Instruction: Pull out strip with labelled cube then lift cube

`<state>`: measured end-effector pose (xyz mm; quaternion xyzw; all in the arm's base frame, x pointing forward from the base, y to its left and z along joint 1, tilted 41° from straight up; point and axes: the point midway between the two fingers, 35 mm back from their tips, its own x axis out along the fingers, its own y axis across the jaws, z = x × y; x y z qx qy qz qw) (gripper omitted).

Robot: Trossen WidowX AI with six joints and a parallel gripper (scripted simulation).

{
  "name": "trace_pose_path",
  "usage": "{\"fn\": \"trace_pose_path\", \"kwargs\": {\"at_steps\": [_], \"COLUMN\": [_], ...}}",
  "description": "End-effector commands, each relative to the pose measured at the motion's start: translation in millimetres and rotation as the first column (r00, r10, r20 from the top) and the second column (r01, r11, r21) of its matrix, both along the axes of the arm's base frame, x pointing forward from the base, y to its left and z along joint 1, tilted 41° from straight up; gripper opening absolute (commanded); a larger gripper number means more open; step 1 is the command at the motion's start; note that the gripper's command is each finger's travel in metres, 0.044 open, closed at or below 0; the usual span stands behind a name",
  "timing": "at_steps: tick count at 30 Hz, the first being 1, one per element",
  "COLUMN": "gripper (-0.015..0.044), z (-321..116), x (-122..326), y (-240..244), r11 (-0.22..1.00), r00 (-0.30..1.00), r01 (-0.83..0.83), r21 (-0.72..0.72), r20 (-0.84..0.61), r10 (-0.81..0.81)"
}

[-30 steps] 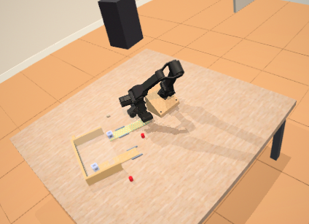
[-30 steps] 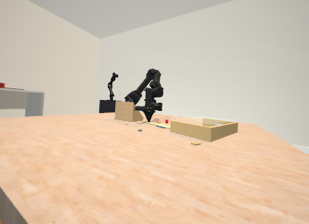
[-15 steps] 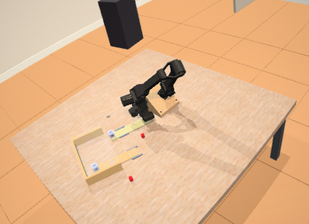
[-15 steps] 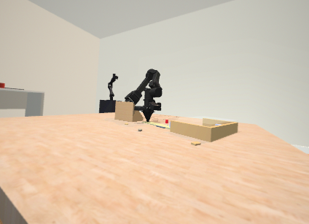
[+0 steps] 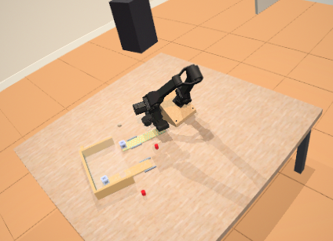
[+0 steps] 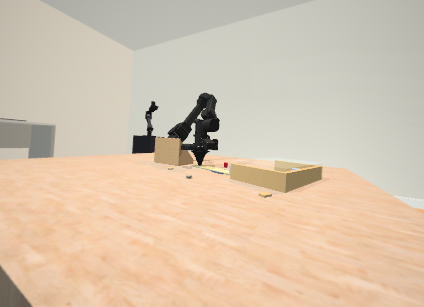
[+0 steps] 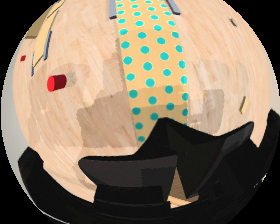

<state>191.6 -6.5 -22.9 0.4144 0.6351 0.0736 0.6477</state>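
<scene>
The yellow strip with teal dots (image 5: 146, 136) (image 7: 149, 65) lies flat between short rails and reaches out through the open side of the low-walled tray. One pale cube (image 5: 122, 144) sits on its far end, at the tray's opening. A plain tan strip (image 5: 137, 167) (image 7: 45, 36) runs into the tray beside it; a second pale cube (image 5: 104, 179) sits at its inner end. Whether either strip is cut, and the cubes' labels, cannot be made out. My gripper (image 5: 164, 129) (image 6: 200, 163) (image 7: 163, 122) is shut and empty, pointing down, its tips at the dotted strip's near end, seemingly touching it.
The tray wall (image 5: 87, 170) (image 6: 257, 176) stands around the far ends. One red cylinder (image 5: 156, 146) (image 6: 226, 165) (image 7: 57, 82) stands between the strips' outer parts, another red cylinder (image 5: 143, 192) (image 7: 23, 58) beyond the plain strip. A small grey stone (image 5: 119, 125) (image 6: 188, 176) lies beyond the dotted strip.
</scene>
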Motion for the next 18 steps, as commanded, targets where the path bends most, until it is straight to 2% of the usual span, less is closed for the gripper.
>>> {"fn": "trace_pose_path", "kwargs": {"at_steps": [1, 8, 13, 17, 18], "gripper": [0.0000, 0.0000, 0.0000, 0.0000, 0.0026], "z": [-1.9, -1.9, 29.6, 31.5, 31.1], "x": [-7.1, -7.1, -5.4, -5.9, -4.3], "y": [4.6, 4.6, -25.8, -27.2, -27.8], "r11": [1.000, 1.000, 1.000, 1.000, 1.000], "r00": [1.000, 1.000, 1.000, 1.000, 1.000], "r01": [-0.009, -0.009, -0.008, -0.009, -0.009], "r21": [0.010, 0.010, 0.006, 0.007, 0.007], "r20": [-0.021, -0.021, -0.020, -0.021, -0.021], "r10": [0.009, 0.009, 0.008, 0.009, 0.009]}}
